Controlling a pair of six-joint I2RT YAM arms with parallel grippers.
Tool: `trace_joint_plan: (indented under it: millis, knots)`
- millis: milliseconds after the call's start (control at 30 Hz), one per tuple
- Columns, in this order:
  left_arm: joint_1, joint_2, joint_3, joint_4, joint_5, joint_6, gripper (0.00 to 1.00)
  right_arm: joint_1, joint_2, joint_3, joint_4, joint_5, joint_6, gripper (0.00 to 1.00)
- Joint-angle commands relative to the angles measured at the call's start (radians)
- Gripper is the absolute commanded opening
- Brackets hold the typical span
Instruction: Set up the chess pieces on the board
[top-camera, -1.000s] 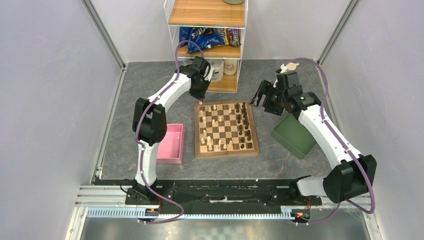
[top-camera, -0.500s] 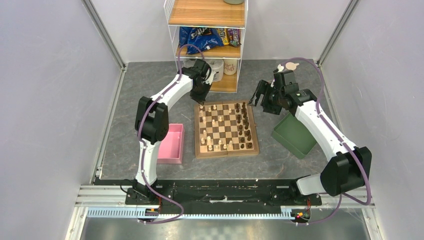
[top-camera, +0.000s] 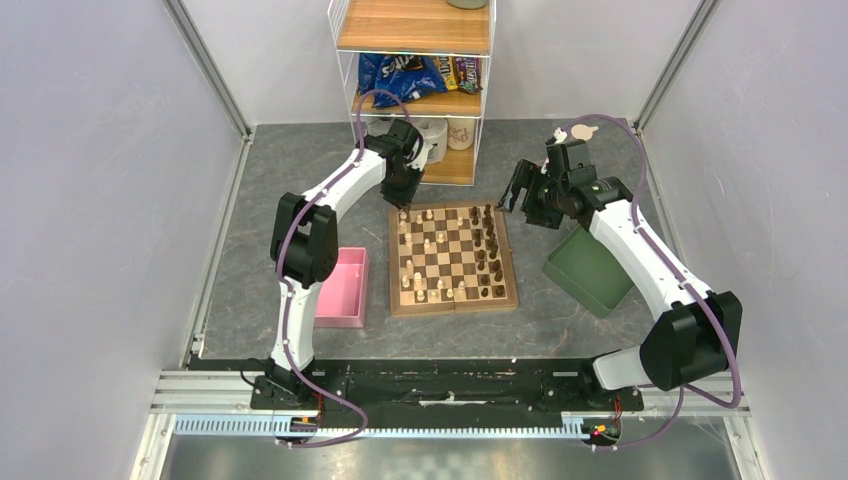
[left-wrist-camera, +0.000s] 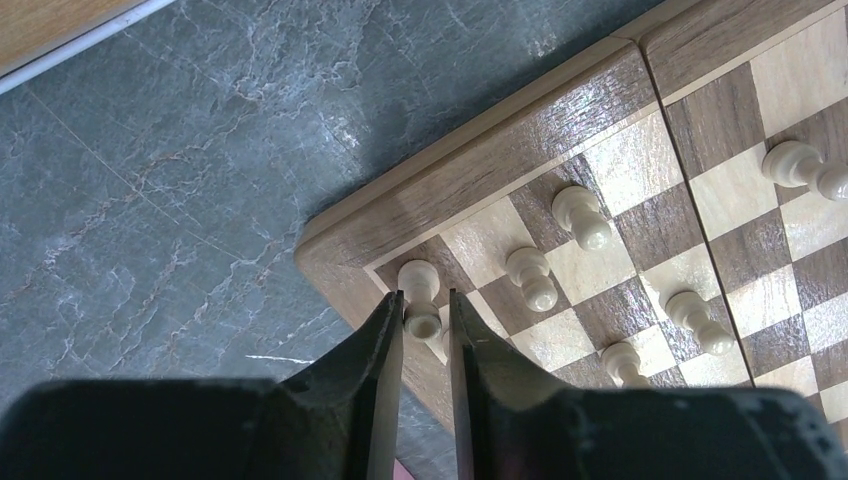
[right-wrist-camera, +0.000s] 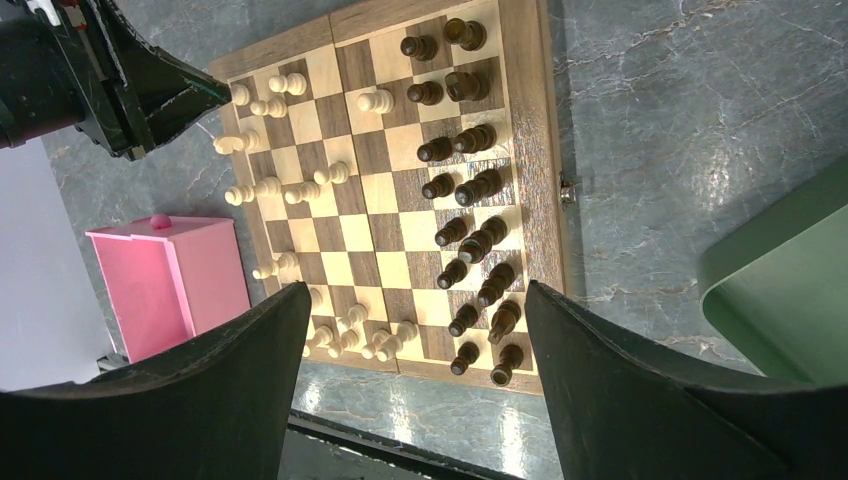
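Now, vs a sec ago, the left gripper (left-wrist-camera: 425, 305) has dropped lower and sits at the far corner of the board (left-wrist-camera: 480, 165), w/ a cream piece (left-wrist-camera: 419, 282) standing on the corner square directly between its fingers. Jaws are nearly together, flanking the piece's head; can't tell if they pinch it or leave a hair of slack. Other cream pieces (left-wrist-camera: 583, 215) stand just ahead of the fingertips. The right gripper (right-wrist-camera: 417, 295) has barely shifted: jaws wide apart, nothing in them, the whole board below it, dark pieces (right-wrist-camera: 470, 190) in two rows showing between its fingers. Judgement: the corner placement is prob at set-down or release. The cream side looks scattered, so more sorting is left.
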Motion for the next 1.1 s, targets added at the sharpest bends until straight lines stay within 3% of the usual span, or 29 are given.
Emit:
trace_joint_plan:
  millis: [0,167,500,767,1067]
  knots:
    - [0.002,0.008,0.019,-0.028,0.007,0.033,0.3,-0.004,0.002,0.046,0.002,-0.004,-0.014,0.87]
    - [0.002,-0.006,0.021,-0.03,-0.006,0.033,0.34,-0.003,0.0,0.046,0.001,-0.002,-0.014,0.87]
    - [0.002,-0.1,0.04,0.016,0.004,0.001,0.55,-0.003,0.002,0.05,0.002,-0.008,-0.019,0.87]
    - [0.0,-0.294,-0.093,0.193,0.058,-0.1,0.67,-0.003,-0.001,0.058,0.002,-0.04,-0.031,0.87]
    - [0.001,-0.542,-0.278,0.257,0.073,-0.14,0.69,0.031,0.005,0.058,0.003,-0.064,-0.034,0.83]
